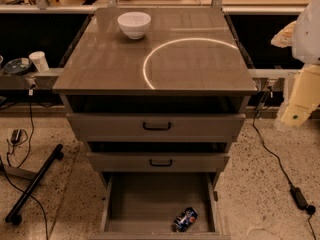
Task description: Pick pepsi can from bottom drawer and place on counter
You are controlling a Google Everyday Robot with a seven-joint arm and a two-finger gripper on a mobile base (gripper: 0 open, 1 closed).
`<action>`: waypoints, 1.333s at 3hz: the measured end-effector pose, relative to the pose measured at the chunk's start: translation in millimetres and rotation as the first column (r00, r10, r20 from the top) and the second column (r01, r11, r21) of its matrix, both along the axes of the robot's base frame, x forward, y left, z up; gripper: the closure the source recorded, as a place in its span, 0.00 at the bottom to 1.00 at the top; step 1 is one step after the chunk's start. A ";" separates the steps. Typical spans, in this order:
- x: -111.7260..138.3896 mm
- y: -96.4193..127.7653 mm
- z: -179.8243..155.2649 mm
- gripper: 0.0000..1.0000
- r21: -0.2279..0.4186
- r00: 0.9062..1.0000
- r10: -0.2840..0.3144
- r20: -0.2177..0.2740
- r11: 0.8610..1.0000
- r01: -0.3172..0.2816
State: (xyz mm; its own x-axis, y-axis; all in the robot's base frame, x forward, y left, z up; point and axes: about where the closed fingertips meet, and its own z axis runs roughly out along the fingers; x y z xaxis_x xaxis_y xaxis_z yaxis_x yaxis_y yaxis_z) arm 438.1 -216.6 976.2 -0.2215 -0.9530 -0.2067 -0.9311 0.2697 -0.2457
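The pepsi can (185, 219) lies on its side in the bottom drawer (135, 199), at the lower middle of the frame, near the drawer's right wall and close to its front edge. Its long axis runs on a diagonal, from lower left up to upper right. I see blue with red and white marks on its side, but I cannot tell which end is the top. The drawer is pulled out, and its front is cut off by the bottom edge of the frame. Its back part is hidden in shadow under the middle drawer (159, 161). Above that is the top drawer (156, 126), also a little open. The table (200, 64) fills the upper middle, with a white bowl (134, 24) standing near its far left corner. My tool (284, 34) is at the upper right edge of the frame, well apart from the can and partly cut off there. It holds nothing that I can see, and I cannot tell how far open it is.
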 end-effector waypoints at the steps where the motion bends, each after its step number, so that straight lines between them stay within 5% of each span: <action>1: 0.0 0.0 0.0 0.00 0.000 1.000 0.000 0.000 1.000 0.000; 2: -1.4 -0.3 2.4 0.00 0.001 1.000 -0.001 0.027 1.000 0.001; 4: -8.2 -6.2 -19.8 0.00 0.014 1.000 0.003 -0.002 1.000 -0.003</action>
